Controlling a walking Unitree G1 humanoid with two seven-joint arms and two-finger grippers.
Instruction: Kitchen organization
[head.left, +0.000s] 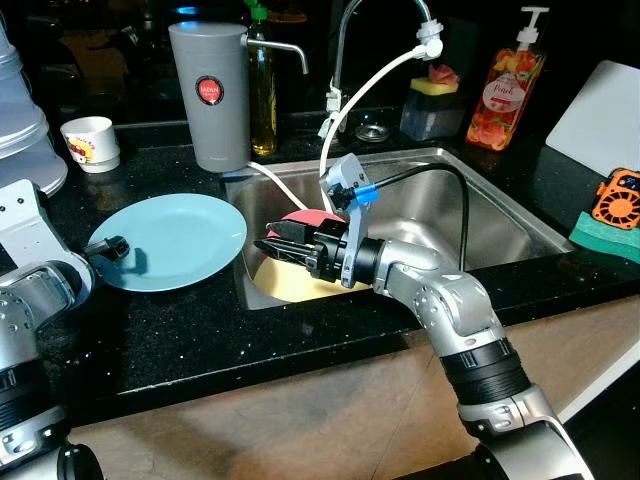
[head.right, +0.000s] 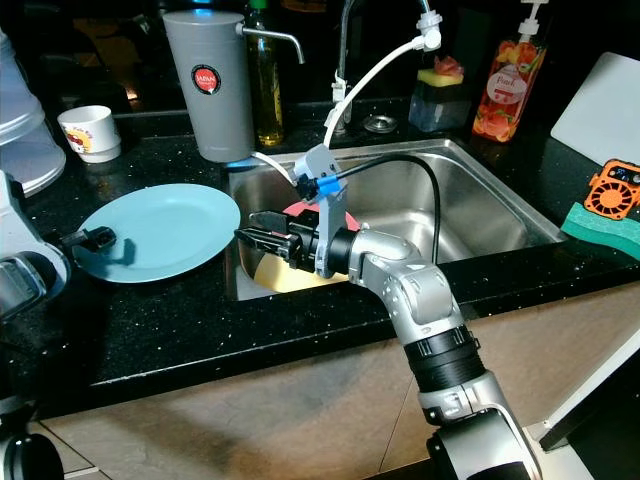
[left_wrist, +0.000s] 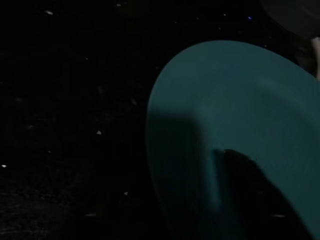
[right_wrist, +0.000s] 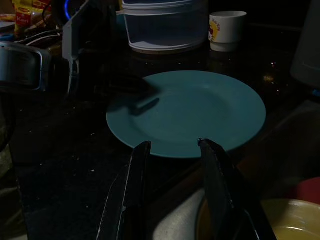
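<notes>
A light blue plate (head.left: 180, 238) lies flat on the black counter, left of the steel sink (head.left: 480, 215). My left gripper (head.left: 110, 246) rests over the plate's left rim; the same plate (left_wrist: 240, 115) appears dimly in the left wrist view. My right gripper (head.left: 272, 247) hovers over the sink's left end and points at the plate (right_wrist: 200, 110). It is open, with nothing between its fingers (right_wrist: 135, 175). Below it in the sink lie a yellow dish (head.left: 290, 285) and a red item (head.left: 305, 218).
A grey pitcher (head.left: 210, 95), an oil bottle (head.left: 262, 90) and a white cup (head.left: 92, 142) stand behind the plate. The faucet (head.left: 350, 50) with its white hose rises behind the sink. Soap bottle (head.left: 505, 95), white board (head.left: 600, 105) and orange tool (head.left: 615, 200) are at the right.
</notes>
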